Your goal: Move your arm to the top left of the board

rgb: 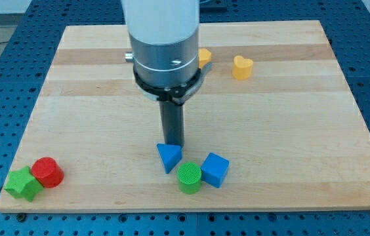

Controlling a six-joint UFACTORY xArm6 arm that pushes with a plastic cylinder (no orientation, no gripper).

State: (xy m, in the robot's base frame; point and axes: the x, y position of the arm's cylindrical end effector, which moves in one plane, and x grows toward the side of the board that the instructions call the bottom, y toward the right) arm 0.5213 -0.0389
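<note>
Camera view, single frame: wooden board [106, 85] on a blue perforated table [1, 72], arm coming down from the view's top centre, no gripper and so no jaws to report, just the dark rod. My tip [172, 144] sits low on the board, a bit left of centre, touching or just above the top edge of the blue triangle block [168, 157]; contact can't be confirmed. Just to the view's right of that are the green cylinder [189, 178] and blue cube [215, 170], close together, maybe touching. Bottom left corner holds the green star block [22, 183] pressed against the red cylinder [47, 172]. Near the top, a yellow heart block [241, 67] sits right of centre, and an orange-yellow block [205, 57] is half hidden behind the arm body, shape unclear. Target is the board's top left area, which has no blocks in it. Progress judgement: not done, tip is well apart from the top left corner, in the lower middle zone. Left to do: travel up and toward the view's left. That route looks free of blocks, so nothing should get dragged along, unless the blue triangle is caught on the tip.
</note>
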